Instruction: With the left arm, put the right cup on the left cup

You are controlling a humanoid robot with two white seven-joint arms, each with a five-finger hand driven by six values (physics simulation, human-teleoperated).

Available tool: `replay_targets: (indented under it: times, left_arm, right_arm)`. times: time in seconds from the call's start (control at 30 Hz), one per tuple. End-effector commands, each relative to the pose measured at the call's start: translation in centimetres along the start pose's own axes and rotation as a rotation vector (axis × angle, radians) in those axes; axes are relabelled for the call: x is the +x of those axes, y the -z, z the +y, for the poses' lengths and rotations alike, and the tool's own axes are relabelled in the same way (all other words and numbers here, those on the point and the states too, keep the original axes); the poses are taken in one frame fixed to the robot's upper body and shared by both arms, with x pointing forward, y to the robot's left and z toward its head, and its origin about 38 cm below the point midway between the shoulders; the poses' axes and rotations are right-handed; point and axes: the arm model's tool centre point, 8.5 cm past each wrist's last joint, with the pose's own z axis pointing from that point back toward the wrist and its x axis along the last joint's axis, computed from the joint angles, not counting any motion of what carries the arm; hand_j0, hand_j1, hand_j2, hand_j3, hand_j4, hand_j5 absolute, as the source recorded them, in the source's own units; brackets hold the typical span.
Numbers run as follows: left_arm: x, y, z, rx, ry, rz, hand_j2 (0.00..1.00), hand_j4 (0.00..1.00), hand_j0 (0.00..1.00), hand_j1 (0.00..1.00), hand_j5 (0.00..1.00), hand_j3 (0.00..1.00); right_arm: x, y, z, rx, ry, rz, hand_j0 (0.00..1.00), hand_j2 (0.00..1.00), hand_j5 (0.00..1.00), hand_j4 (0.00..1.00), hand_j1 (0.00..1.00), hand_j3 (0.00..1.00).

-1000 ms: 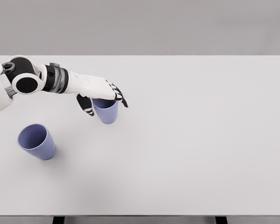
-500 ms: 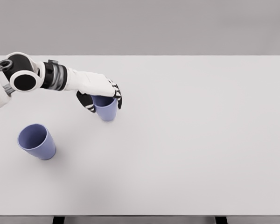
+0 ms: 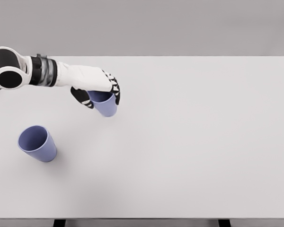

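Observation:
Two blue cups show in the head view. The right cup is held just above the white table, slightly tilted, with my left hand shut on its rim from above. The thumb is on its left side and the fingers wrap its right side. The left cup stands upright on the table near the left edge, open mouth up, well below and left of the hand. The right arm is out of view.
The table's left edge runs close to the left cup. My left forearm crosses above the table's far left corner.
My left hand closed around the right cup and raised it a little off the table, shifting up and slightly left. The left cup stayed put.

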Motion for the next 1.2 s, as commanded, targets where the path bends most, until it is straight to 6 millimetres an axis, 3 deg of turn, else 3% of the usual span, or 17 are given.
replay_targets:
  times: [0.0,0.8,1.17]
  left_arm:
    - [0.2,-1.5,0.6,0.025,0.011,0.009,0.63,0.63,0.63,0.63,0.63,0.63]
    - [1.4,-8.9,0.1,0.076,-0.036,0.016,0.63,0.63,0.63,0.63,0.63,0.63]
    - [0.9,-15.3,0.1,0.136,-0.057,0.041,0.63,0.63,0.63,0.63,0.63,0.63]
  right_arm:
    - [0.0,0.0,0.0,0.0,0.0,0.0,1.0,1.0,1.0,1.0,1.0,1.0]
    - [0.0,0.0,0.0,0.0,0.0,0.0,1.0,1.0,1.0,1.0,1.0,1.0]
    - [0.0,0.0,0.0,0.0,0.0,0.0,1.0,1.0,1.0,1.0,1.0,1.0]
